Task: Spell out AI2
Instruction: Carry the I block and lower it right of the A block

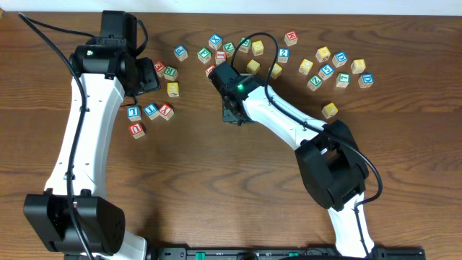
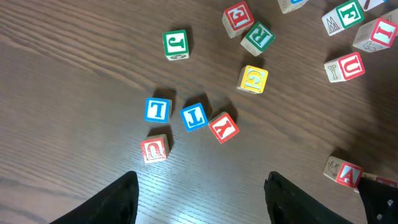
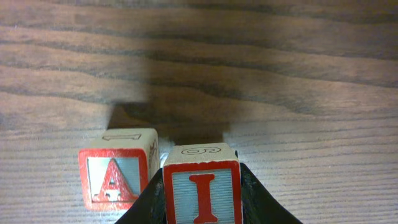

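A red letter A block [image 3: 115,177] stands on the wooden table. My right gripper [image 3: 202,199] is shut on a red letter I block [image 3: 202,186] and holds it just right of the A, almost touching it, both letters facing the camera. In the overhead view the right gripper [image 1: 232,110] is at the table's middle and covers both blocks. The A block also shows in the left wrist view [image 2: 345,171]. My left gripper [image 2: 202,202] is open and empty above bare table; in the overhead view [image 1: 150,76] it is at the upper left. I cannot pick out a 2 block.
Blue L [image 2: 157,109], blue T [image 2: 194,116], red Y [image 2: 223,127] and red U [image 2: 154,149] blocks lie near the left gripper. Several more blocks are scattered along the back [image 1: 216,43] and back right [image 1: 336,68]. A lone yellow block [image 1: 329,110] lies right of centre.
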`<act>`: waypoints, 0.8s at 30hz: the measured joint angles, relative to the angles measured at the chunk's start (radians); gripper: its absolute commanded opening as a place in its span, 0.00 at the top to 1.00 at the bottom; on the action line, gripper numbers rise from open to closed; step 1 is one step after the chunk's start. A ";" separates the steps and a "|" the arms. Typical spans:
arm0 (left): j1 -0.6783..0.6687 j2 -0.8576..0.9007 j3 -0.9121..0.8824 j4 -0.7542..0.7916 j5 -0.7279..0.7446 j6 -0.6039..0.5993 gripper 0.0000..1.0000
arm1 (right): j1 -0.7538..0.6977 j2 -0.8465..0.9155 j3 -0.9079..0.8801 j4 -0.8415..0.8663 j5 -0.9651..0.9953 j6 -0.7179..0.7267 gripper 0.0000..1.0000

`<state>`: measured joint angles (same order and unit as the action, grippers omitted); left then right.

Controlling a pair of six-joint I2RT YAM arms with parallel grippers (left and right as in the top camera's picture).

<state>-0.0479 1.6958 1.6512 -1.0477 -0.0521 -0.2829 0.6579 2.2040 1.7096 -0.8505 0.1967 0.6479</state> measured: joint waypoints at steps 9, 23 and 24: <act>0.000 0.000 0.000 0.000 0.000 0.000 0.36 | 0.000 0.000 -0.032 0.021 0.011 0.021 0.84; 0.000 0.000 0.000 0.002 0.000 0.000 0.36 | 0.000 0.000 -0.060 0.055 0.013 0.026 0.70; 0.000 0.000 0.000 0.002 0.000 0.000 0.36 | 0.000 0.000 -0.061 0.055 0.013 0.026 0.70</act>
<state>-0.0479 1.6958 1.6512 -1.0462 -0.0521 -0.2829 0.6579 2.2040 1.6485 -0.7952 0.2096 0.6739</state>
